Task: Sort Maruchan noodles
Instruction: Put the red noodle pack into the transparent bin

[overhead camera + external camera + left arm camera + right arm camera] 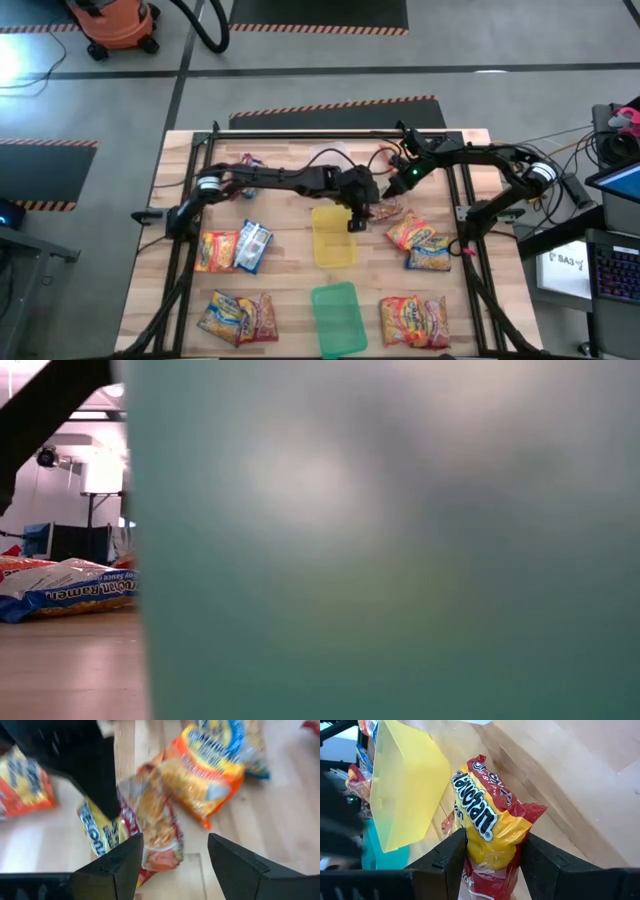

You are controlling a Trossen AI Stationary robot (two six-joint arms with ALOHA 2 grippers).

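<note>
- Right gripper (pixel 492 837), reaching in from the right side to the middle of the table (pixel 290 290): jaws closed on a red packet (pixel 490 820) of Maruchan noodles, one dark finger pressing on each side of the crinkly plastic.
- Red packet held by one end, with its yellow label and white lettering facing the right wrist camera; in the high view, seen just beside the far right corner of the yellow tray (pixel 333 238).
- Left gripper (pixel 174 840), stretched across from the left side, right over the far edge of the yellow tray and close to the right gripper: jaws apart, nothing between the pads.
- In the left wrist view, the red packet just beyond the open fingers (pixel 117 865); touching them or not, impossible to tell.
- Behind it in the same view, an orange packet (pixel 210 770) flat on the wood.
- Other packets lying in small groups: an orange one and a blue packet (pixel 252 245) side by side on the left, two more near the front left corner, two to the right of the yellow tray, two near the front right corner.
- Green tray (pixel 338 318) at the front middle, just in front of the yellow tray.
- Low view almost fully covered by a blurred green surface; a blue and white packet visible at its left edge.
</note>
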